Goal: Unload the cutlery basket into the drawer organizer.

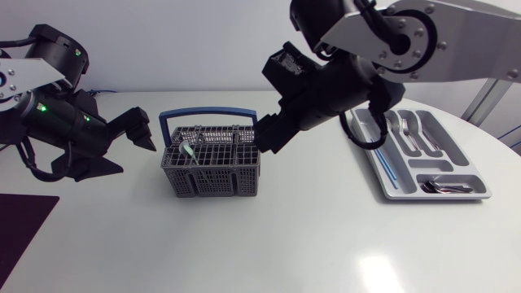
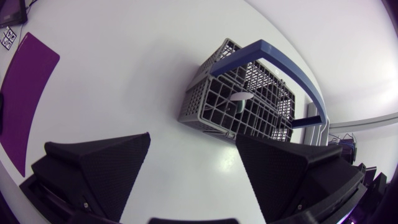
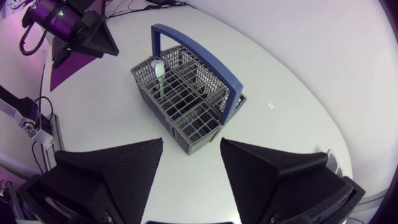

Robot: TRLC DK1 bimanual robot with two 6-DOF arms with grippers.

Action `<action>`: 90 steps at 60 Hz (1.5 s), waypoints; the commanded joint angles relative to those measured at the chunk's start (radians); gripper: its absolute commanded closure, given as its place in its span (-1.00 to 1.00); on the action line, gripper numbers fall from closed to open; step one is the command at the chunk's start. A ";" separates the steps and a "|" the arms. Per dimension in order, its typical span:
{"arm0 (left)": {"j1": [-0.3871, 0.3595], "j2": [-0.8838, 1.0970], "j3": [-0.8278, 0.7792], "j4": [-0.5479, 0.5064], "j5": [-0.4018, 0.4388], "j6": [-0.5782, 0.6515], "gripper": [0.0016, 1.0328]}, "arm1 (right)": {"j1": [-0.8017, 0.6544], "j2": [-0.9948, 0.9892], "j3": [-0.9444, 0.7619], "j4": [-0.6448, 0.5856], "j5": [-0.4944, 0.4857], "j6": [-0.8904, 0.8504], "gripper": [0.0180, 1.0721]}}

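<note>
A grey cutlery basket (image 1: pixel 210 167) with a blue handle (image 1: pixel 207 115) stands mid-table; a pale green spoon (image 1: pixel 188 151) stands in its left compartment. My left gripper (image 1: pixel 134 145) hangs open just left of the basket, nothing between its fingers. My right gripper (image 1: pixel 264 137) is open at the basket's right end, empty. The grey drawer organizer (image 1: pixel 480 181) lies at the right and holds several pieces of metal cutlery (image 1: pixel 411 134). In the left wrist view the basket (image 2: pixel 239 102) is ahead of the open fingers (image 2: pixel 102 165). In the right wrist view the basket (image 3: pixel 186 99) and spoon (image 3: pixel 160 74) sit ahead of the fingers (image 3: pixel 127 171).
A purple mat (image 1: pixel 20 232) lies at the table's front left corner. The white table (image 1: pixel 269 244) is bare in front of the basket. My left arm (image 3: pixel 68 22) shows beyond the basket in the right wrist view.
</note>
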 commanded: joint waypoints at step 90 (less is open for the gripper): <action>-0.242 0.141 -0.037 0.346 -0.372 0.670 -0.83 | 0.034 0.029 -0.108 0.014 -0.084 -0.019 -0.71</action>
